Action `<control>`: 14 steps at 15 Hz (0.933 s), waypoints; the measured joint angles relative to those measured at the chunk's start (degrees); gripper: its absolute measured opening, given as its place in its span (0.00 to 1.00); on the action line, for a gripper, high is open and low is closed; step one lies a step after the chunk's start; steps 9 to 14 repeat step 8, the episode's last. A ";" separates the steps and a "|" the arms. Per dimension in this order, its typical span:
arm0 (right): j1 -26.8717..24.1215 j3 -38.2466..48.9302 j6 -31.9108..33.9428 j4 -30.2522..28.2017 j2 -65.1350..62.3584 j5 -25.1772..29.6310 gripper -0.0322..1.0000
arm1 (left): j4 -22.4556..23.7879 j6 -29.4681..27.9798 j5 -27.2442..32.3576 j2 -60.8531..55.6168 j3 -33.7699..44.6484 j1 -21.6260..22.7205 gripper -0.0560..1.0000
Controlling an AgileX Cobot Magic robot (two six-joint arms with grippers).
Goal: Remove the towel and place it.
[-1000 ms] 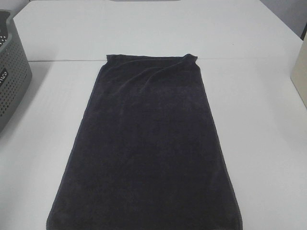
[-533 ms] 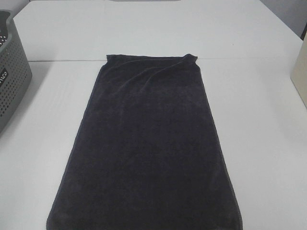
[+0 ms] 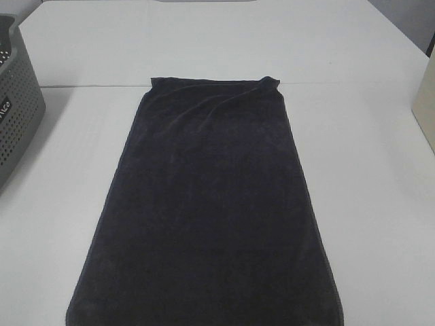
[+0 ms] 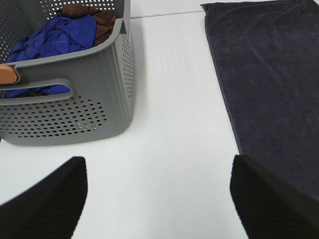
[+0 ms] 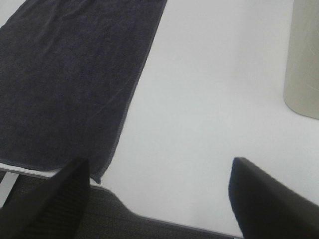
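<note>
The towel (image 3: 211,204) lies flat and spread lengthwise down the middle of the white table (image 3: 367,204), its near end reaching the table's front edge. It also shows in the left wrist view as the towel (image 4: 274,84) and in the right wrist view as the towel (image 5: 70,79). Neither arm appears in the high view. My left gripper (image 4: 158,199) hovers open over bare table between the grey basket (image 4: 79,109) and the towel's left hem. My right gripper (image 5: 158,199) is open above the table's front edge, just right of the towel's near corner. Nothing is held.
The grey perforated basket (image 3: 17,102) stands at the table's left edge, with blue and brown cloths (image 4: 55,35) inside. A pale beige container (image 3: 425,102) stands at the right edge. A seam (image 3: 340,83) crosses the table behind the towel. Dark floor (image 5: 75,214) shows below the front edge.
</note>
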 joint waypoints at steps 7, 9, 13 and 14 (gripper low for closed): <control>0.00 0.00 0.00 0.00 0.00 0.00 0.76 | -1.38 -2.35 0.00 0.00 0.00 0.00 0.76; 0.00 0.00 0.00 0.00 0.00 0.00 0.76 | -1.38 -2.41 0.00 0.00 0.00 0.00 0.76; 0.00 0.00 0.00 0.00 0.00 0.00 0.76 | -1.38 -2.41 0.00 0.00 0.00 0.00 0.76; 0.00 0.00 0.00 0.00 0.00 0.00 0.76 | -1.38 -2.41 0.00 0.00 0.00 0.00 0.76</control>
